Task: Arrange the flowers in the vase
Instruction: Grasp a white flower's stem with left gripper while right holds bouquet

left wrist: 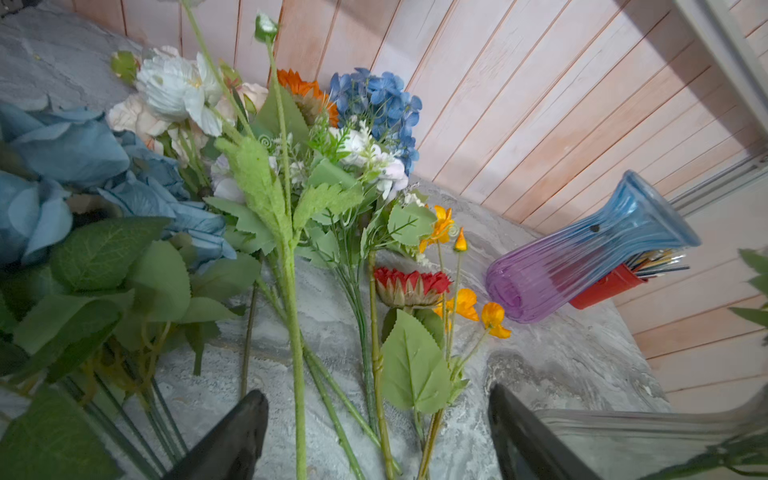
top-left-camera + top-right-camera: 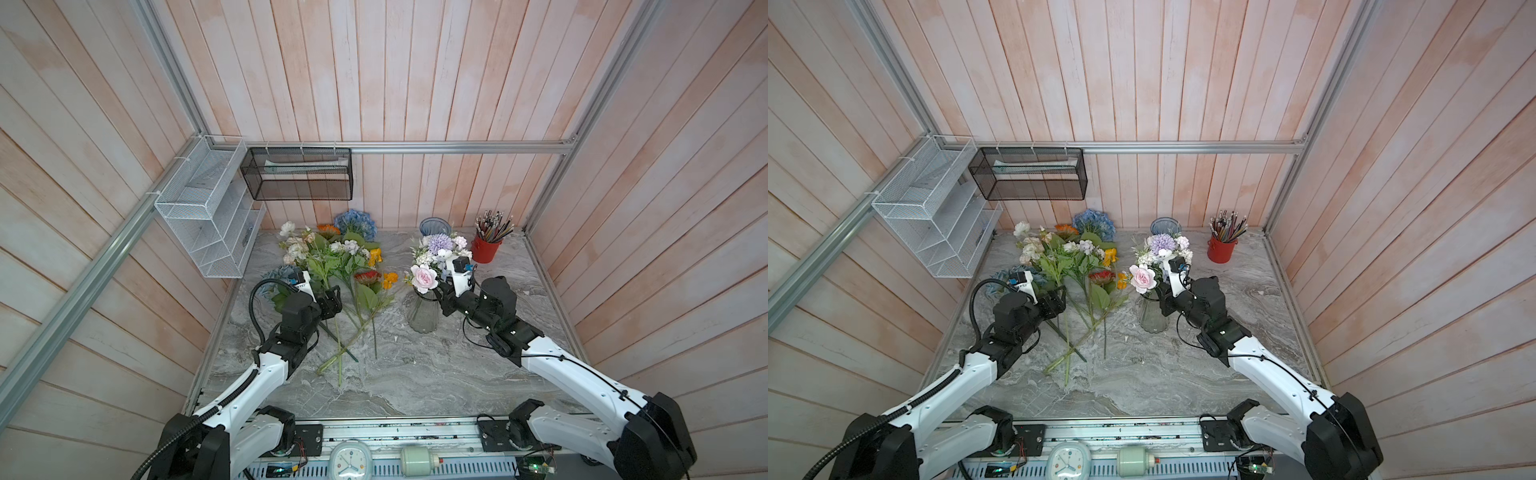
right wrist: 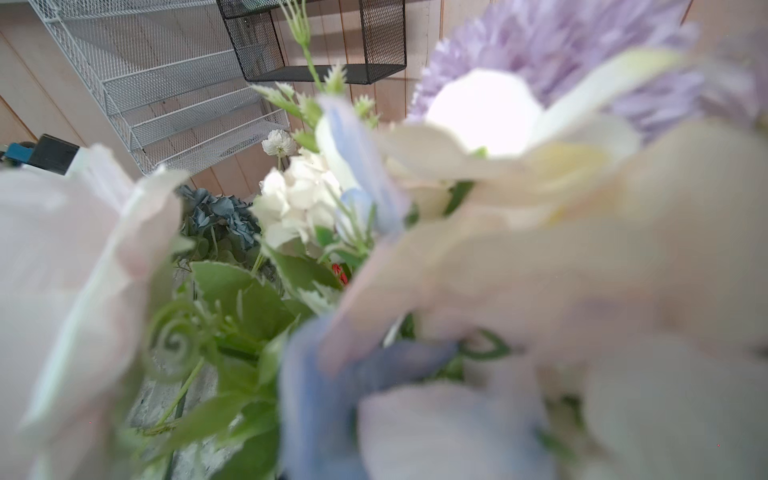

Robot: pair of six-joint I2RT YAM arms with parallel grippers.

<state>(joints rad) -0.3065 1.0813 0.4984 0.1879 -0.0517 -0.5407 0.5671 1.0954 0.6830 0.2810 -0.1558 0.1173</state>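
A pile of loose flowers [image 2: 332,257] [image 2: 1067,257] lies on the marble table at the left, stems pointing to the front. My left gripper [image 2: 332,305] [image 2: 1057,301] [image 1: 378,432] hovers low over those stems, open, with several green stems lying between its fingers [image 1: 249,428], untouched. A clear glass vase [image 2: 422,320] [image 2: 1152,320] [image 1: 644,440] stands right of the pile with a bunch of pink, lilac and white flowers [image 2: 436,253] [image 2: 1163,249] [image 3: 299,195] in it. My right gripper [image 2: 436,293] [image 2: 1160,299] grips that bunch just above the rim. Blooms fill the right wrist view and hide the jaws.
A blue and purple vase [image 2: 434,227] [image 1: 582,257] stands at the back wall, beside a red pot of pencils [image 2: 484,249] [image 1: 602,286]. A white wire rack [image 2: 208,216] and a black mesh basket [image 2: 299,174] hang on the back left walls. A clock [image 2: 350,457] sits below the table's front edge.
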